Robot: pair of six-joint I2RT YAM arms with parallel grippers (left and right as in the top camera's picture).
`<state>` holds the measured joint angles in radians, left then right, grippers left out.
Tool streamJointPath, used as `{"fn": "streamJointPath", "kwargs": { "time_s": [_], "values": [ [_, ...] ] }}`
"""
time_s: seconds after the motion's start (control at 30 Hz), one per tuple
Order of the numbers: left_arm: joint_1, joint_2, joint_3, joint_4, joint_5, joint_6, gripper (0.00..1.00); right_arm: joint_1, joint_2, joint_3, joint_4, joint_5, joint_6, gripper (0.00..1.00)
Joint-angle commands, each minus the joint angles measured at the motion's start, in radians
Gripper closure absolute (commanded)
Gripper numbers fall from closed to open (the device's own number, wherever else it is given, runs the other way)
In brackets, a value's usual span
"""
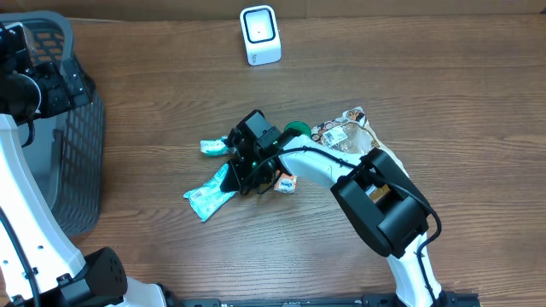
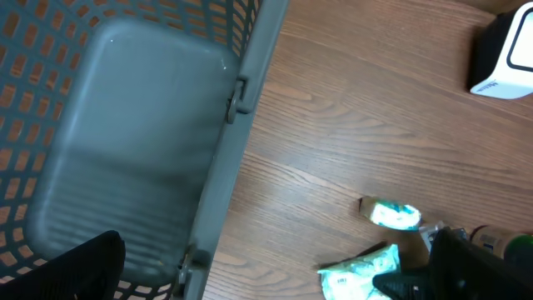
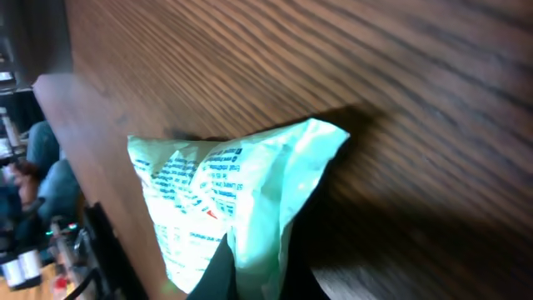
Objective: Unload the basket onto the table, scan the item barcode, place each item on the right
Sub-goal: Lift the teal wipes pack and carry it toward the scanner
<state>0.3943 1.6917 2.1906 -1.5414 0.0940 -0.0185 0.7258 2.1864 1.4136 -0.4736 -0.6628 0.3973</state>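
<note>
"Mint-green packet — where is it, and have I got it?"

"You have, by the look of it. Your right gripper is shut to a narrow pinch on the packet's far-right end. Your wrist view shows the crinkled film running into a dark finger at the bottom of the picture. The rest of the packet lies on the wooden table, as far as I can tell, left of centre. Its long axis slants from near-left up to far-right, toward the claw."

"And the scanner?"

"The white scanner stands at the far edge, well apart from your claw, out beyond it and a touch right. I'd judge your next move turns on that: lift, carry the packet away from you, then turn it until the barcode meets the scanner's face. I can't tell which side bears the barcode. Print shows on the face toward your wrist camera, but it's too small to read."

"Should the left arm help?"

"No need, I think. Your left gripper hangs wide, holding nothing, over the grey basket at the far left — much further from packet and scanner than the right. Mind the little teal sachet just beyond your claw when you lift."
</note>
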Motion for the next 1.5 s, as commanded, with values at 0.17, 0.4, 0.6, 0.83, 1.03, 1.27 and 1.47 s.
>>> {"fn": "streamJointPath", "kwargs": {
  "time_s": [0.17,0.4,0.6,0.83,1.03,1.27,1.47],
  "values": [
    [-0.002,0.005,0.003,0.001,0.003,0.019,0.01,-0.104,-0.118,-0.018,-0.069,-0.111,-0.008,0.96],
    [-0.002,0.005,0.003,0.001,0.003,0.019,0.01,-0.171,-0.39,-0.018,-0.134,-0.098,-0.061,0.96],
    [-0.002,0.005,0.003,0.001,0.003,0.019,0.0,-0.248,-0.6,-0.017,-0.192,0.052,-0.06,0.96],
    [-0.002,0.005,0.003,0.001,0.003,0.019,0.0,-0.318,-0.729,-0.018,-0.272,0.219,-0.061,0.96],
    [-0.002,0.005,0.003,0.001,0.003,0.019,0.0,-0.318,-0.769,-0.017,-0.275,0.244,-0.081,0.96],
    [-0.002,0.005,0.003,0.001,0.003,0.019,0.01,-0.317,-0.776,-0.017,-0.278,0.255,-0.084,0.96],
    [-0.002,0.005,0.003,0.001,0.003,0.019,0.0,-0.314,-0.76,0.116,-0.394,0.355,-0.098,0.96]
  ]
}}
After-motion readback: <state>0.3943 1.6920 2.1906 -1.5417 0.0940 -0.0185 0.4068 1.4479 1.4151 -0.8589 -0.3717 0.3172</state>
